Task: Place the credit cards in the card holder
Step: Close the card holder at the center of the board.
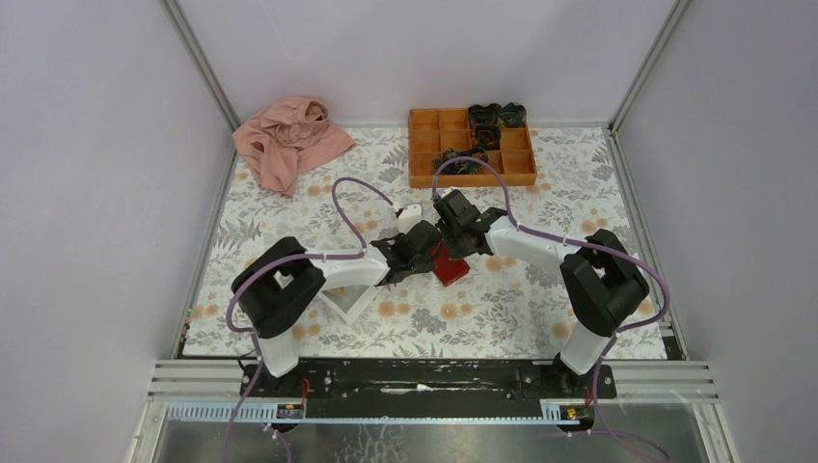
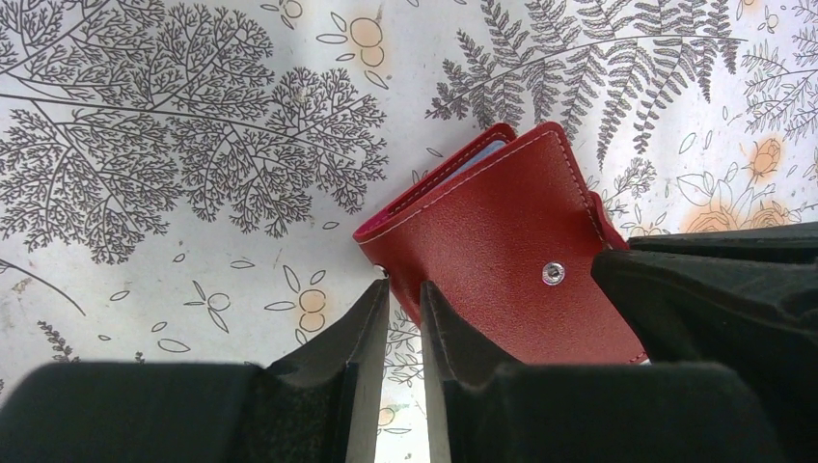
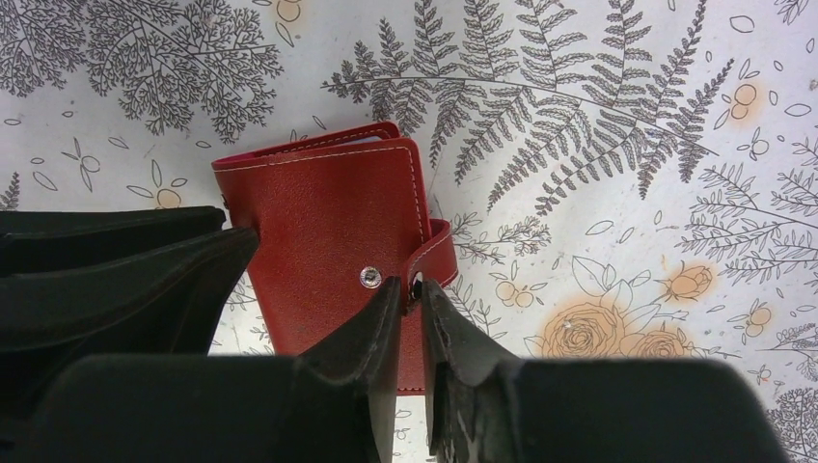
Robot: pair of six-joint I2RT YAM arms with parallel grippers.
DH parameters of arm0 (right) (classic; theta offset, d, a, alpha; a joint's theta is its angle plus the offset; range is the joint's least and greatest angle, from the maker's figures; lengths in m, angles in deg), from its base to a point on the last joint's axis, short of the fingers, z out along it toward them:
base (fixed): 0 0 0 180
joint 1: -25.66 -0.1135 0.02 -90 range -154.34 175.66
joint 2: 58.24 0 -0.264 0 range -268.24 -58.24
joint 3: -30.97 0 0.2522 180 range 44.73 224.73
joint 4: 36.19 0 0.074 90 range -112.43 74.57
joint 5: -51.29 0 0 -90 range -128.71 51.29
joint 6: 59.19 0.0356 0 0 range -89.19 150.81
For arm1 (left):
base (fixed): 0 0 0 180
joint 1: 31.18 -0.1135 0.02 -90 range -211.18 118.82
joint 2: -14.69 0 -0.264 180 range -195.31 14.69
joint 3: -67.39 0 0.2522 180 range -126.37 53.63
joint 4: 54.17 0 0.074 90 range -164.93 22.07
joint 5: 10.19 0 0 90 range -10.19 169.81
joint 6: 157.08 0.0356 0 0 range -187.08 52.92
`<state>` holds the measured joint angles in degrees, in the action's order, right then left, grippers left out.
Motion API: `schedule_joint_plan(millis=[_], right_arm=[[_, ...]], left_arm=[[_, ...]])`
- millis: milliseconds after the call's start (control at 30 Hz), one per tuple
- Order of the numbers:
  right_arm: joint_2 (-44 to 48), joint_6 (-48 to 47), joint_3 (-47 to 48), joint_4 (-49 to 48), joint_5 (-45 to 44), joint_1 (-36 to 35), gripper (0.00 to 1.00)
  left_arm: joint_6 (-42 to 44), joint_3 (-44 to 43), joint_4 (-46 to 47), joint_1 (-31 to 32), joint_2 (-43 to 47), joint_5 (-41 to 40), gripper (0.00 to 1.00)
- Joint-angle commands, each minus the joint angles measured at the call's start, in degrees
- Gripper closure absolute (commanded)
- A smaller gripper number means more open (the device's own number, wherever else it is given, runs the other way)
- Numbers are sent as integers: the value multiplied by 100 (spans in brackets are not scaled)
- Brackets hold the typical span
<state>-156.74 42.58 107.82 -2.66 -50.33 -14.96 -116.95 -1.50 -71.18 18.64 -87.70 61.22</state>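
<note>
**A:** Seen from above, the left end effector and the right end effector crowd together mid-table over the red wallet. It lies flat on the flowered table. An orange box and a pink cloth sit well apart at the far edge.

**B:** Any cards?

**A:** Just the edge of one, in both wrist views. A white tray peeks out from under the left arm.

**B:** And the left wrist view?

**A:** The fingers stand a thin slit apart at the wallet's near edge, one off the leather and one over it. I cannot tell whether they pinch anything. The wallet is folded shut, its snap stud is bare, and a sliver of pale blue card shows at the far end.

**B:** Right wrist?

**A:** The snap tab curls off the wallet's side into the nearly closed fingers. It looks clamped between them and unsnapped.

**B:** How will it handle?

**A:** I'd guess it is light, with a supple cover that springs back closed. It will likely skate on the smooth cloth. The tab is a good handle for lifting the flap, but I'd pin the lower half near the fold first. The thin edges offer little to grab.
</note>
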Motion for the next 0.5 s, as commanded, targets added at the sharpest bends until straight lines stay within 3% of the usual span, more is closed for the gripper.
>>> schedule_joint_plan(millis=[0, 467], right_arm=[[250, -92, 273, 74, 148, 13, 80], [83, -136, 321, 87, 419, -67, 80]], left_arm=[[-32, 13, 224, -17, -171, 30, 75], [-23, -46, 321, -16, -177, 90, 75]])
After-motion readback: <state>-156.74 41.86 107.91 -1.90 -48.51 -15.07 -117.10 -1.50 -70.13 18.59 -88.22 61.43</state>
